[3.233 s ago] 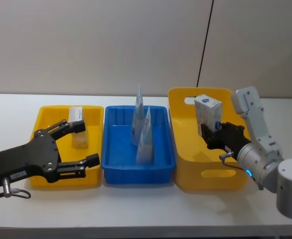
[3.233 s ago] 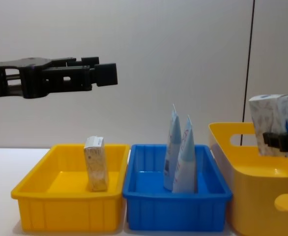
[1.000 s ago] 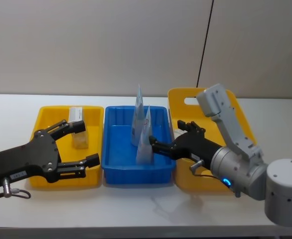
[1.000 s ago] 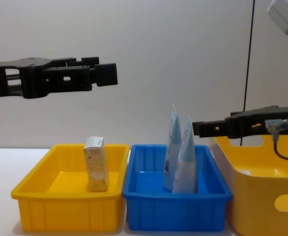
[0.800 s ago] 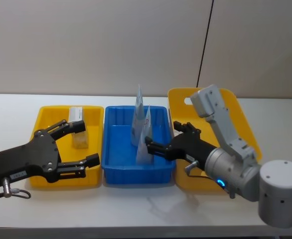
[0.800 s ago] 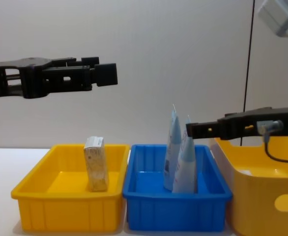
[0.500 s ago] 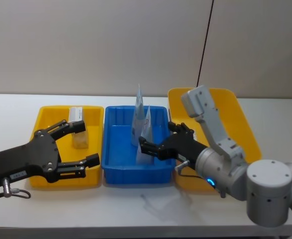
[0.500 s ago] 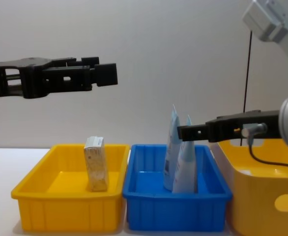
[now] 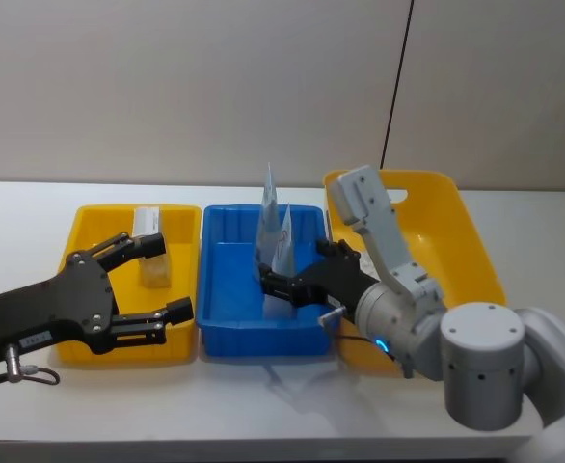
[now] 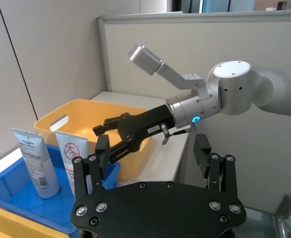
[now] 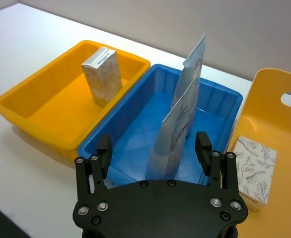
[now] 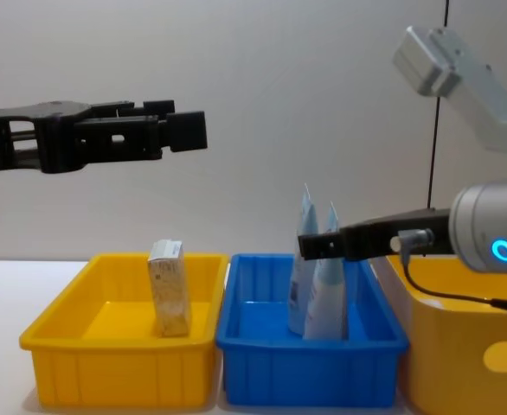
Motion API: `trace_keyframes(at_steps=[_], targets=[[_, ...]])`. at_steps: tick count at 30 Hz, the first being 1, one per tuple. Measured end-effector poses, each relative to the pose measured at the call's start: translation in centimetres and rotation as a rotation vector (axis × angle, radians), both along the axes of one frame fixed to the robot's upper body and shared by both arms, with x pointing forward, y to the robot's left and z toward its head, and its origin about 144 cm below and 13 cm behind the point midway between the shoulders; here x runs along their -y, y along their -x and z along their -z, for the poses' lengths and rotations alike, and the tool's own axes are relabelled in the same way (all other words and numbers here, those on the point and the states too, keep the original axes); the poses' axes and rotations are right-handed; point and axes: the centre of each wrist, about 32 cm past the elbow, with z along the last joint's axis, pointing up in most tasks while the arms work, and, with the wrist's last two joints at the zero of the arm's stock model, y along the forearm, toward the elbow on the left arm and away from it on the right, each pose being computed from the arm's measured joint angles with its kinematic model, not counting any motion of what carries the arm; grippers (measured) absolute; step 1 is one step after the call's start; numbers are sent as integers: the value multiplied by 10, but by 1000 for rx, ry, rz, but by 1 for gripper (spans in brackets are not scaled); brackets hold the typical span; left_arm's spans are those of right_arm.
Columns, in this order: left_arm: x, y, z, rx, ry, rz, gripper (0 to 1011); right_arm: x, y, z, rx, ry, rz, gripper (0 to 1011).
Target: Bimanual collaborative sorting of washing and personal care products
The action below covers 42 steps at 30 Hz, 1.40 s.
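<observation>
The right gripper [image 11: 153, 139] hangs with its fingers spread either side of the near tube [image 11: 171, 136], clear of it. That tube stands upright in the blue tray [image 11: 135, 124], just in front of the far tube [image 9: 269, 212]. To the right, a carton [image 11: 252, 167] lies in the yellow basket [image 11: 279, 99]. The left gripper [image 9: 170, 276], also spread wide, hovers above the yellow tray [image 9: 82, 231] at the left. There a second carton [image 9: 150, 253] stands upright. Both trays sit on the white surface [image 9: 32, 203].

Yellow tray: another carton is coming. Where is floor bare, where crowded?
Bare floor lies between the lone carton and the yellow tray's near wall; the left gripper hovers above. Crowded: blue tray's middle, two tubes, the right gripper open around the nearer.
</observation>
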Motion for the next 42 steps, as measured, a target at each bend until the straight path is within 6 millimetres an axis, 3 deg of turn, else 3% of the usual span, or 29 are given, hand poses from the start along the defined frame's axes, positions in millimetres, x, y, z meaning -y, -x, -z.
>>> trace_keyframes(at_steps=[37,42], targets=[[0,0,0,0,0,0,1001,-24,-45,16,-21,38,102,1005],[0,0,0,0,0,0,1001,-25,-47,16,-18,40,106,906]])
